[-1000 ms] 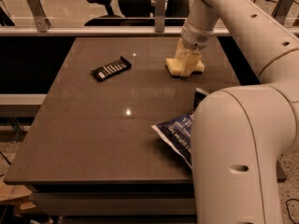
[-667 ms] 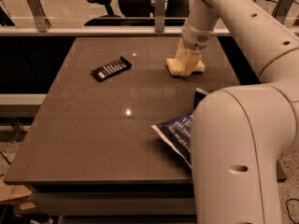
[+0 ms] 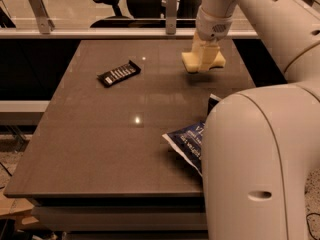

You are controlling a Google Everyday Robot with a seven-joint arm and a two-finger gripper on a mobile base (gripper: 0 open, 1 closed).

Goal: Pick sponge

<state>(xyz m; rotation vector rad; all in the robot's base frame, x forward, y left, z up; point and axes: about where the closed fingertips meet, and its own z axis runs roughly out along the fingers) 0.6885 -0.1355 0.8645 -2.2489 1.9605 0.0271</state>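
Gripper (image 3: 204, 63) at desk's (image 3: 100, 134) far side, jaws pinching sponge (image 3: 189, 62). Likely light, squashy foam; hold mid-block, gently.

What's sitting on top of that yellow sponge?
The robot's tool, at the far right of the table, gripping the sponge. Its cream fingers cover the sponge's middle, so only the ends show.

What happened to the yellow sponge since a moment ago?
The gripper, its fingers closed on the sponge, has risen a little at the far side of the table and seems to have lifted the sponge just off it. The black snack bar and the blue chip bag stayed where they were.
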